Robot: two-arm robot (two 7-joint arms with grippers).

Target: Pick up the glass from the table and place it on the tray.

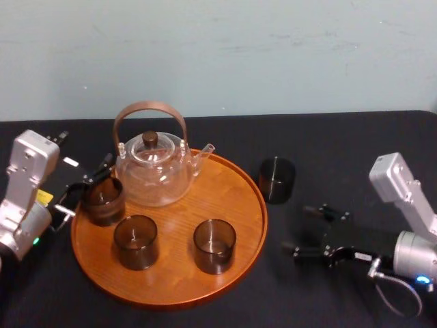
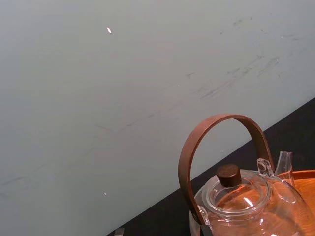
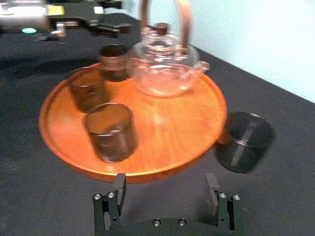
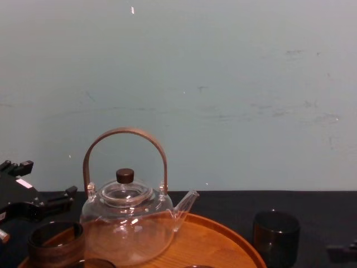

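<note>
A dark smoked glass (image 1: 276, 180) stands on the black table just right of the round orange-brown tray (image 1: 229, 188); the glass (image 3: 244, 141) also sits beside the tray's rim (image 3: 197, 147) in the right wrist view. My right gripper (image 1: 311, 231) is open and empty, low over the table, a short way in front of and to the right of that glass. My left gripper (image 1: 85, 186) is open at the tray's left edge, close to another dark glass (image 1: 104, 199) that rests on the tray.
On the tray stand a clear glass teapot (image 1: 153, 167) with a brown arched handle and two more dark glasses (image 1: 135, 240) (image 1: 214, 244). A pale wall rises behind the table.
</note>
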